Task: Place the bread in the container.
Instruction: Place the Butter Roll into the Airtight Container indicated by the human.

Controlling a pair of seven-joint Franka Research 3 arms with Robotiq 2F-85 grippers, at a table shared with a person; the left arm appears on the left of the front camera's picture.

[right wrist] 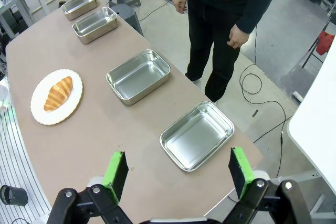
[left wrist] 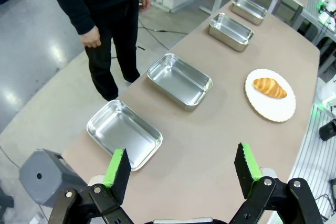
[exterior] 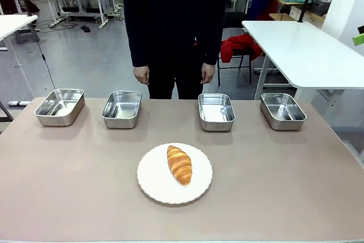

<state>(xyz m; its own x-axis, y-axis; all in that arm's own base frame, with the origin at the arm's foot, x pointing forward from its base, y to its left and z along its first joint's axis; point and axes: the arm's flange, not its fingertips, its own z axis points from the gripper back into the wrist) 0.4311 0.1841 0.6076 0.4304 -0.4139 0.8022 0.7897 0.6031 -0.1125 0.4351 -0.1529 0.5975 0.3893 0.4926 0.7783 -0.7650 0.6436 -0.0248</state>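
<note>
**Layout at the outset.** The bread (exterior: 180, 164), a golden-brown ridged croissant tapered at both ends, lies on a round white plate (exterior: 153, 185) at mid-desk toward the near edge, presumably staged within either arm's reach. Four shiny, empty containers (exterior: 216, 112) line the far edge, mouths up to receive it; which one is meant cannot be told. The left pincer (left wrist: 181, 169) and right pincer (right wrist: 178, 169) hover wide open and empty.

The person (exterior: 173, 27) is cut off above the chest at the 12 o'clock edge of the front view. The feet are hidden behind the far rim of the table (exterior: 57, 186). The white side table (exterior: 301, 49) runs out of frame at 3 o'clock. In the wrist views, the 6 o'clock edge cuts off the bodies of the left gripper (left wrist: 181, 153) and the right gripper (right wrist: 177, 155).
</note>
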